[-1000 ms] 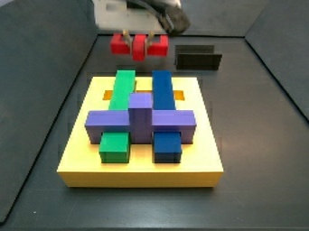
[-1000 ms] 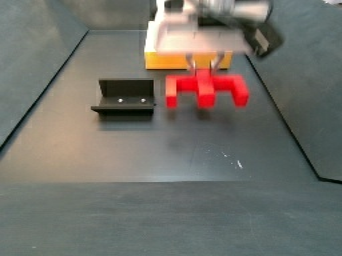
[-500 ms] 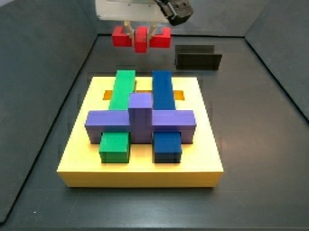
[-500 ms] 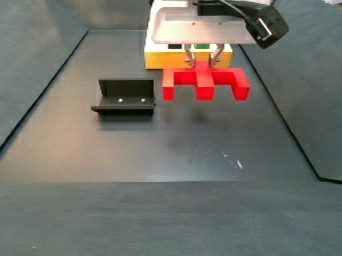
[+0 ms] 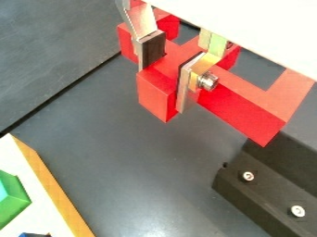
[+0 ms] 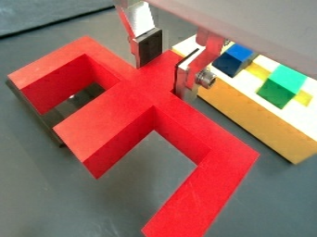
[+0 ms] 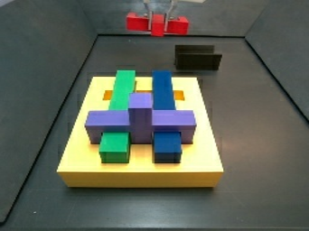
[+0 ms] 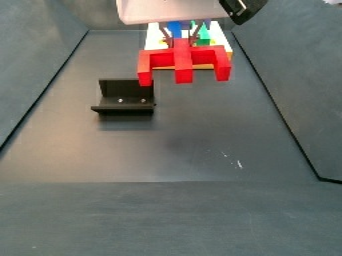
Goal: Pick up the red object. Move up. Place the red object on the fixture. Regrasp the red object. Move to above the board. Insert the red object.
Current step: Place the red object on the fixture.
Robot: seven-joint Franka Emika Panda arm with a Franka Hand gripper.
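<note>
The red object (image 8: 186, 64) is a flat, forked block with several prongs. My gripper (image 5: 173, 65) is shut on its middle bar and holds it high above the floor. It shows in both wrist views between the silver fingers (image 6: 187, 74), and in a side view near the top (image 7: 154, 22). The fixture (image 8: 123, 98), a dark L-shaped bracket, stands on the floor below and beside the held piece; it also shows in a side view (image 7: 198, 58) and a wrist view (image 5: 270, 189). The yellow board (image 7: 141, 158) lies apart from the gripper.
The yellow board carries green (image 7: 117, 115), blue (image 7: 165, 117) and purple (image 7: 140, 117) blocks set in its slots. Its corner shows in a wrist view (image 6: 259, 111). Dark walls enclose the floor (image 8: 174, 170).
My gripper has risen with the red object in it, from already clear of the floor to higher above it. The fixture and board have not moved.
</note>
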